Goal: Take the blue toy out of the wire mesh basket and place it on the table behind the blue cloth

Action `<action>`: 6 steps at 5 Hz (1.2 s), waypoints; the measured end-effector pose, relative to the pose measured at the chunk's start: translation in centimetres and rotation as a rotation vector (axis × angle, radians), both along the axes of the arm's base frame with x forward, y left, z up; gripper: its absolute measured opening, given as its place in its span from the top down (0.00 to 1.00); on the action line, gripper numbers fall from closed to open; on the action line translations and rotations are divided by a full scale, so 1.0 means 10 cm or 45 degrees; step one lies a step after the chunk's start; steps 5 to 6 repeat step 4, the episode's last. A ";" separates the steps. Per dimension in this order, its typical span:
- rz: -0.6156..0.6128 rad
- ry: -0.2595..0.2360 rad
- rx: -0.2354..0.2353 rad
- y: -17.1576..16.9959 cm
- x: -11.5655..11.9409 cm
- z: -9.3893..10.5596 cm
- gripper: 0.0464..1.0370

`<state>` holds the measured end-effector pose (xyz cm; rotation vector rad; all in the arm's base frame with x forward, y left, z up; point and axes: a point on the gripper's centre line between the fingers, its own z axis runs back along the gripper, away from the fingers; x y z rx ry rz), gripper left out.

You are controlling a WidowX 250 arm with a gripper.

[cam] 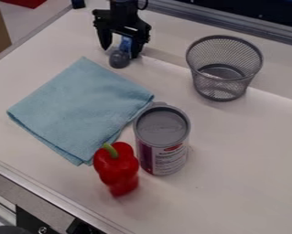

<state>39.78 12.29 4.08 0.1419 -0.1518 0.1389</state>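
Nearest on the bench (240, 187), keep well clear of the upright red pepper (116, 169) and, just beside it, the upright can (163, 132). Farther back, avoid dragging the light-blue cloth (81, 109) or bumping the mesh cup (218, 89). At the far side, see the pincer (120, 51) spread around the blue-and-grey item (119, 59); cannot tell whether touching. If closing, centre on the blue part and squeeze gently. Count one of each: pepper, can, cloth, cup, item.

Your white table (246, 183)
On it you have a cloth (81, 107), pepper (116, 169), can (163, 137) and mesh cup (224, 75).
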 end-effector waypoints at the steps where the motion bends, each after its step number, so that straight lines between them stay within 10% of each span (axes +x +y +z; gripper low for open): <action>1: -0.040 0.000 -0.075 -0.17 -0.05 0.07 0.04; 3: -0.113 -0.136 -0.122 -0.62 -0.19 0.55 0.04; 6: -0.127 -0.053 -0.163 -0.82 -0.37 0.61 0.04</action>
